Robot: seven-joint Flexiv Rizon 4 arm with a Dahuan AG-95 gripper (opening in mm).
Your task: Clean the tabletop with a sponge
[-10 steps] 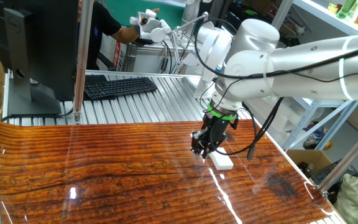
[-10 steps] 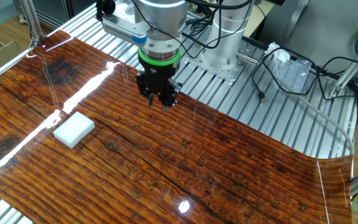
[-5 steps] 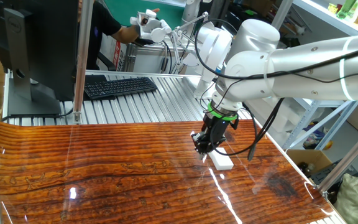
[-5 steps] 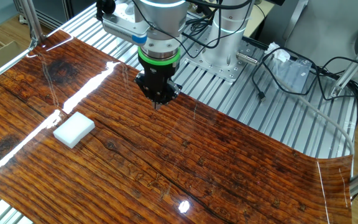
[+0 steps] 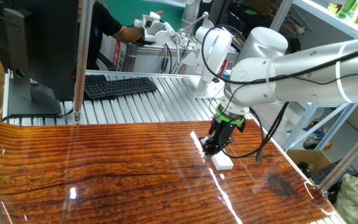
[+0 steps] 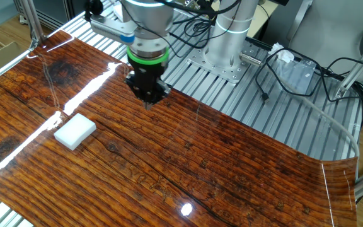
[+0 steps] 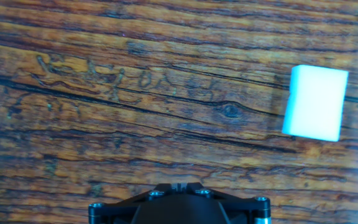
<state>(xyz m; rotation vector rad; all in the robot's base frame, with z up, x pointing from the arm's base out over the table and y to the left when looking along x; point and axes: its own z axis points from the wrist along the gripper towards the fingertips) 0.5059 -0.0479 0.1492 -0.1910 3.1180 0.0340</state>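
Evidently closed jaws, sponge untouched.

Robot arm: glossy white rounded links with thin dark seam lines. Green ring above the black wrist. Black gripper, tapering to a point. Black cables loop beside the wrist. Hand view, 6 o'clock: black gripper body with silver screws.

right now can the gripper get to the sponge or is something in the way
Probably yes. The sponge lies alone on bare tabletop, apart from the gripper, with nothing between them. The fingers look closed, so they would need to open first.
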